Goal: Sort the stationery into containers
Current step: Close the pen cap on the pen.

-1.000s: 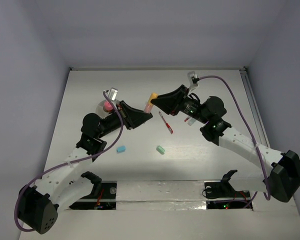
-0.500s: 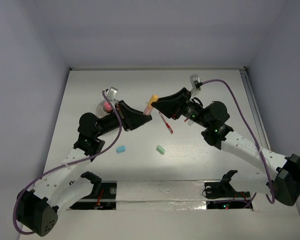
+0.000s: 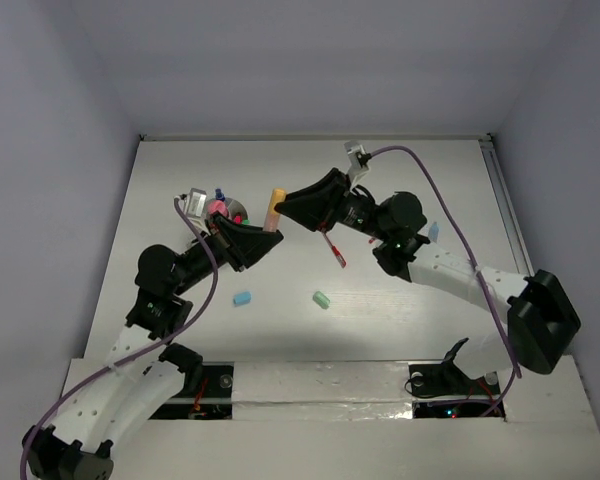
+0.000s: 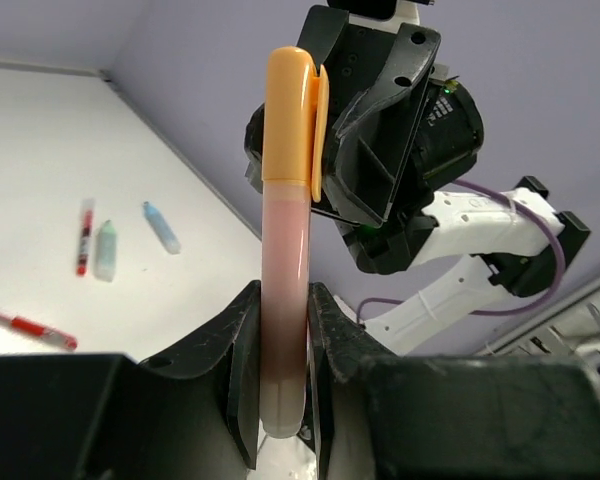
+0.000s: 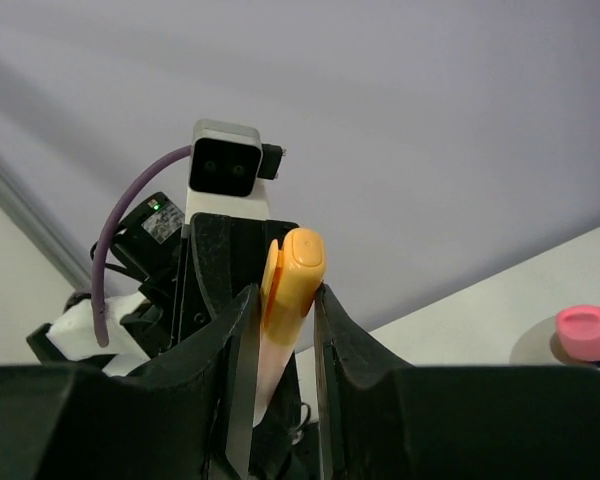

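Stationery, top view: orange marker (image 3: 274, 208) was held clear of the worktop (image 3: 180, 170). The left end effector (image 3: 269, 233) was closed on its barrel from 7 o'clock, and the right end effector (image 3: 281, 204) gripped its cap from 3 o'clock. White cup (image 3: 237, 214) stood at 9 o'clock of the marker, holding a pink marker (image 3: 217, 208) among others. Red pen (image 3: 332, 247) lay at 4 o'clock, light-blue eraser (image 3: 242, 298) at 7 o'clock and mint eraser (image 3: 321, 299) at 5 o'clock.

Left wrist view: the marker stood upright between the clamped fingers (image 4: 242, 330), cap at 12 o'clock and the right end effector behind it. Pale-green marker (image 4: 105, 250) and blue-white marker (image 4: 161, 227) lay on the worktop at 9 o'clock.

Right wrist view: the orange cap sat pinched between both fingers. The pink marker's cap showed at 4 o'clock.
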Tool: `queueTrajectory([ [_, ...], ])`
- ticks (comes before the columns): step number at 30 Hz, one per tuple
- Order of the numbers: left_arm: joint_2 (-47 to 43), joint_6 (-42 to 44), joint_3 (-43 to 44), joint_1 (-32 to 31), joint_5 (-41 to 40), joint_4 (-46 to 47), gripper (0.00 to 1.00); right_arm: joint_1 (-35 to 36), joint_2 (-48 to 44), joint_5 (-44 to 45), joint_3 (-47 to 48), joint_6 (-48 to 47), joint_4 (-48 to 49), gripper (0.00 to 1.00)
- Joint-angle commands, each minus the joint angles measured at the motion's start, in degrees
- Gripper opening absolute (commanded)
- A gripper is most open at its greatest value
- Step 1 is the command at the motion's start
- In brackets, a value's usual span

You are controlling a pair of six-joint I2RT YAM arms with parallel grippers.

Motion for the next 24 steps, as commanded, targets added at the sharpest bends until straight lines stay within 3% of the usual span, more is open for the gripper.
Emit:
queueTrajectory([
  [1,-3.5,3.1,1.0,0.3,-9.8,3.8,0.0,5.0,6.2,-16.3,-1.0,1.9,-6.3,0.0],
  [5,-5.6,4.5,0.8,0.3,-10.0,1.0,0.0,5.0,7.9,-17.6,0.9,1.9,-6.3,0.44],
  [7,-5.7,4.4,0.8,0.3,-9.5,0.7,0.0,5.0,7.7,-17.0,1.4,0.8,-7.1,0.56],
  [15,-6.4,3.7,0.1,0.8,-8.9,0.1,0.0,5.0,7.5,-16.5,3.5,-1.7,-8.4,0.63],
  [24,-8.5,5.0,-0.6,0.8,-10.8,-4.5,0.0,1.9,4.9,-13.2,2.9,-1.7,-8.3,0.82],
])
